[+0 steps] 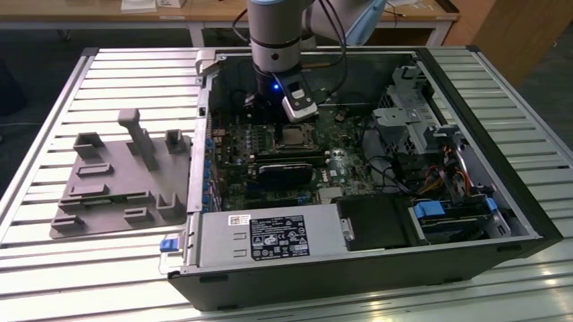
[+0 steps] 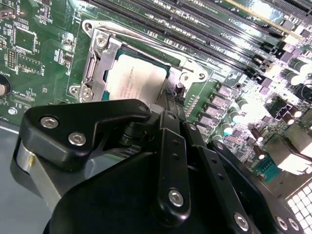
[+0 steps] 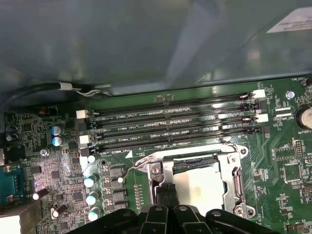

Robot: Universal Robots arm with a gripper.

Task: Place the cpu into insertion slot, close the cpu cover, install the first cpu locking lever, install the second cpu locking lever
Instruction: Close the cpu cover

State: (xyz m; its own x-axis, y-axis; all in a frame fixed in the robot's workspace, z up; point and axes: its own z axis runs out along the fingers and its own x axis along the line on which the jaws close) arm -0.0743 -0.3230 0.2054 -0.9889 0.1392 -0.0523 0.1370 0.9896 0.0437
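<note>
Your arm reaches down into the open computer case [image 1: 376, 278], and your gripper [image 1: 300, 115] hangs right over the insertion slot [image 1: 292, 136]. In the first wrist view the gripper [image 3: 166, 195] has its jaws pinched to a bare slit, and you can see nothing caught between them. The tips sit at the slot's edge, just beside the cpu [image 3: 204, 183]. Whether they actually press on the metal there, you cannot tell. The cpu lies flat inside the slot, pale face up, and it shows again in the second wrist view [image 2: 136, 78] just past the gripper [image 2: 171, 108]. The cpu cover [image 3: 235, 180] is down around it, framing the chip through its window. A thin wire lever [image 3: 139, 163] runs along the slot's side nearest the memory slots [image 3: 170, 127], and its bent end sticks out at the slot's corner. Well apart from the slot, outside the case toward the exterior view's left, a grey fixture tray [image 1: 107, 198] rests on the slatted table [image 1: 501, 295].
</note>
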